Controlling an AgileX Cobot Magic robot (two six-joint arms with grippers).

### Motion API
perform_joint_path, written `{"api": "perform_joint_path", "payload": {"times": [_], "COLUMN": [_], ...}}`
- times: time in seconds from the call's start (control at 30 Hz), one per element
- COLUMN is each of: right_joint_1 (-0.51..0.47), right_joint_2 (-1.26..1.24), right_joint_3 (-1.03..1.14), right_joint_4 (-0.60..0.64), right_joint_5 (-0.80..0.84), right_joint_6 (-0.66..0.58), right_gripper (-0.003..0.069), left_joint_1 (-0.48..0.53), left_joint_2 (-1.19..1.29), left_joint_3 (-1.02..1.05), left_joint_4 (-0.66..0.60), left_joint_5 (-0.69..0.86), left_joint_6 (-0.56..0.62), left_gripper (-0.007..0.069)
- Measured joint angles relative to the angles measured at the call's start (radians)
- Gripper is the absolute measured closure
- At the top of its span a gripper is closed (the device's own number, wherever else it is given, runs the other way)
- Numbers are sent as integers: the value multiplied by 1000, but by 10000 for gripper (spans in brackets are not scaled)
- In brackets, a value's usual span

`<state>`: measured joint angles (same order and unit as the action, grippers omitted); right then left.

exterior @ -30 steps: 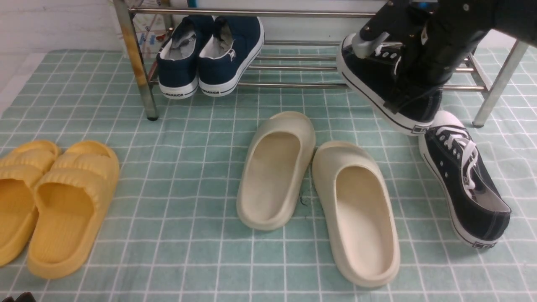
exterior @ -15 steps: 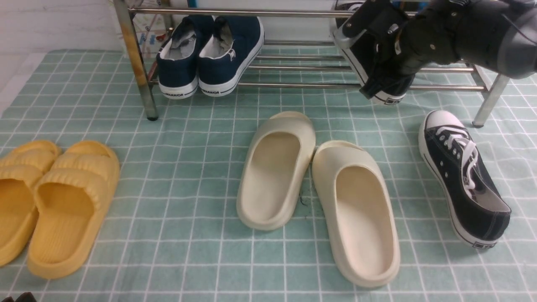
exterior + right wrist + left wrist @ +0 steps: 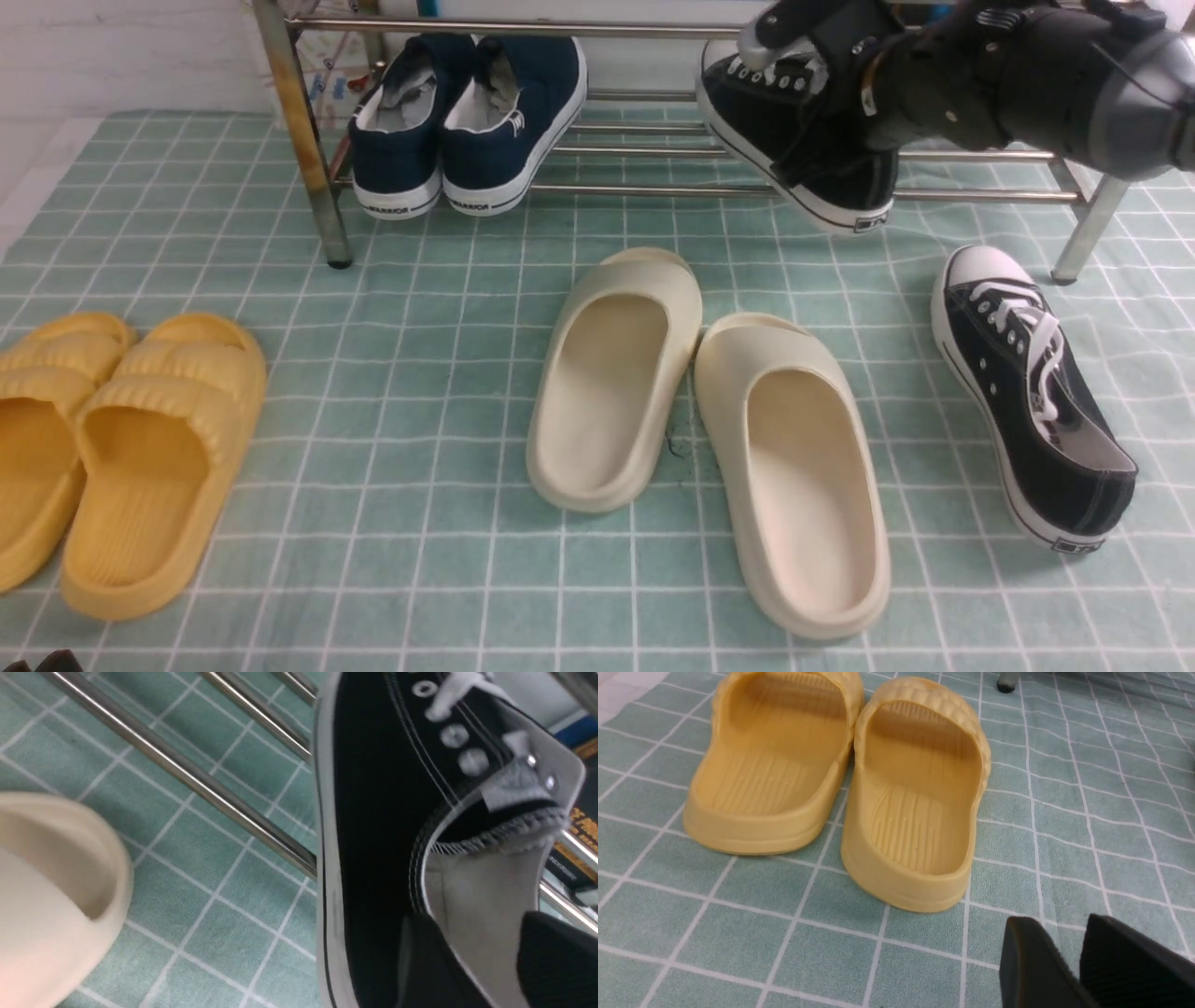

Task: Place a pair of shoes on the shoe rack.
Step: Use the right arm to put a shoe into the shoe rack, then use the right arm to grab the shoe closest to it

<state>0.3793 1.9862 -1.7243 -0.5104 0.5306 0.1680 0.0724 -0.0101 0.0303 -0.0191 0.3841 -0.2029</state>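
- Right gripper (image 3: 490, 970): jaws apart, astride the collar of one black sneaker (image 3: 747, 121), which sits tilted on the shoe rack (image 3: 653, 190), upper right.
- Other black sneaker (image 3: 1027, 401): on the cloth (image 3: 420, 373), right side.
- Left gripper (image 3: 1073, 947): slightly parted, empty.

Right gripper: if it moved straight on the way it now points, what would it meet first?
Most likely the black sneaker: its grey lining fills the gap between the fingers of the right gripper, directly ahead. How near it is cannot be judged.
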Motion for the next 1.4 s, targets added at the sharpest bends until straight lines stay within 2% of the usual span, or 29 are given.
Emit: {"api": "perform_joint_path", "payload": {"times": [0.1, 0.2, 0.23, 0.27, 0.3, 0.43, 0.57, 0.77, 0.97, 1.2, 1.4], "right_joint_1": [0, 0, 0, 0, 0, 0, 0, 0, -50, -184, -188], "right_joint_2": [-61, -131, -137, -185, -190, -265, -280, -311, -335, -294, -218], "right_joint_3": [0, -1, -2, -6, -7, -5, 66, 301, 531, 573, 573], "right_joint_4": [7, 18, 19, 33, 35, 70, 106, 199, 249, 333, 403], "right_joint_5": [106, 236, 246, 338, 348, 588, 690, 638, 420, 264, 235], "right_joint_6": [36, 46, 48, 49, 49, 33, 15, 14, 82, 75, -6], "right_gripper": [162, 102, 102, 86, 86, 92, 114, 161, 216, 231, 232], "left_joint_1": [0, 0, 0, 0, 0, 0, 0, 0, 0, 0, 0], "left_joint_2": [0, 0, 0, 0, 0, 0, 0, 0, 0, 0, 0], "left_joint_3": [0, 0, 0, 0, 0, 0, 0, 0, 0, 0, 0], "left_joint_4": [0, 0, 0, 0, 0, 0, 0, 0, 0, 0, 0], "left_joint_5": [0, 0, 0, 0, 0, 0, 0, 1, 1, 1, 1], "left_joint_6": [0, 0, 0, 0, 0, 0, 0, 0, 1, 2, 2], "left_gripper": [432, 432, 432, 430, 429, 426, 423, 419, 412, 407, 403]}}
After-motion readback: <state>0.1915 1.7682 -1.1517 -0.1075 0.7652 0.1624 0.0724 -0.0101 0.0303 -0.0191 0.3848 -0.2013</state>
